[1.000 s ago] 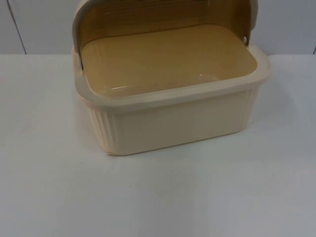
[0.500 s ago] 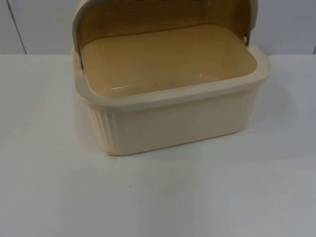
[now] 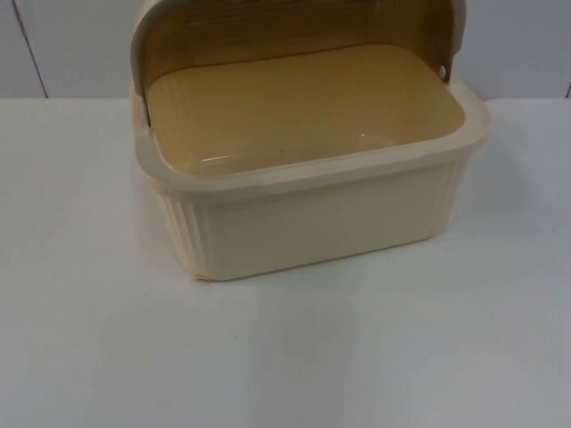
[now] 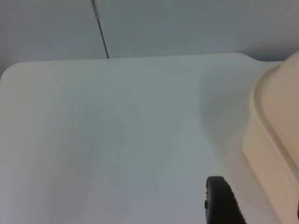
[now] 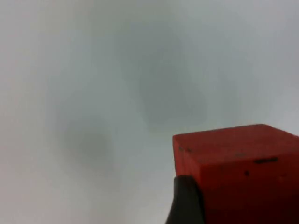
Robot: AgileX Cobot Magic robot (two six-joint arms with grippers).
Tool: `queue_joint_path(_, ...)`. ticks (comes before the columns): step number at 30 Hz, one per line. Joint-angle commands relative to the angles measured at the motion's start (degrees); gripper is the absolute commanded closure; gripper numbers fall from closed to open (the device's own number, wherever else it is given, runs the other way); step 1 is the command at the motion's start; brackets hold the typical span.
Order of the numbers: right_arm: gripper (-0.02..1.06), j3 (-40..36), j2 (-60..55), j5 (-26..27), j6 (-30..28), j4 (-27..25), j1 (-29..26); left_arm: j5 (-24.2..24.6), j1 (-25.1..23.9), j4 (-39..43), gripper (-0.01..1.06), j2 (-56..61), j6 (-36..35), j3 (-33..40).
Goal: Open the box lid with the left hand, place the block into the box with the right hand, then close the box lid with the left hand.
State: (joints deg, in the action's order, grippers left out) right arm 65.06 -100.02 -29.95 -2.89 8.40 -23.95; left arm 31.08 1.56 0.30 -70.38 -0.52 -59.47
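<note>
- Right wrist view: right tool (image 5: 219,205) gripped the red block (image 5: 236,168), one black fingertip (image 5: 187,200) against its side, held above bare white desk (image 5: 93,93).
- Left wrist view: left tool's black fingertip (image 4: 219,200) hung over the desk just beside the cream box (image 4: 273,140); spread of its fingers couldn't be told.
- Top view: box (image 3: 312,214) sat on desk near the grey partition wall (image 3: 71,45), lid (image 3: 294,27) swung up and back, inside bare.

box (image 3: 312,223): cream, vertical ribs at the corner, tan inside
lid (image 3: 294,27): opaque, cream outside, tan-brown inside
block (image 5: 238,168): red, small dark specks
table (image 3: 357,357): white
</note>
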Motion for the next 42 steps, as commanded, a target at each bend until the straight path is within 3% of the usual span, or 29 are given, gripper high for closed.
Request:
queue_joint_path(1, 1.04, 1.83, 3.58, 1.23, 0.10, -2.12, -0.38, -0.45, -0.30, 0.39, 0.64, 0.07, -0.38, 0.35)
queue_joint_path(6, 1.04, 6.19, 8.71, 1.07, 0.10, -4.40, 0.53, -0.96, -0.30, 0.26, 0.64, 0.07, -0.38, 0.35)
queue_joint_path(15, 1.04, 13.74, 15.48, 0.61, -0.96, -4.08, 3.15, -1.99, -0.30, -0.30, 0.64, 0.07, -0.38, 0.35)
queue_joint_path(25, 1.04, 21.53, 22.46, 1.99, -1.33, -9.33, 4.23, -3.56, -0.30, -0.30, 0.64, 0.07, -0.38, 0.35)
queue_joint_path(30, 1.04, 22.64, 25.28, 5.48, -2.68, -10.28, 9.88, -3.95, -0.30, -0.97, 0.64, 0.07, -0.38, 0.35)
queue_joint_path(33, 1.04, 22.64, 26.79, 7.46, -2.68, -10.28, 16.46, -3.95, -0.30, -0.97, 0.64, 0.07, -0.38, 0.35)
queue_joint_path(42, 1.04, 22.64, 27.25, 6.46, -2.68, -10.28, 34.11, -3.67, -0.30, -0.97, 0.64, 0.07, -0.38, 0.35)
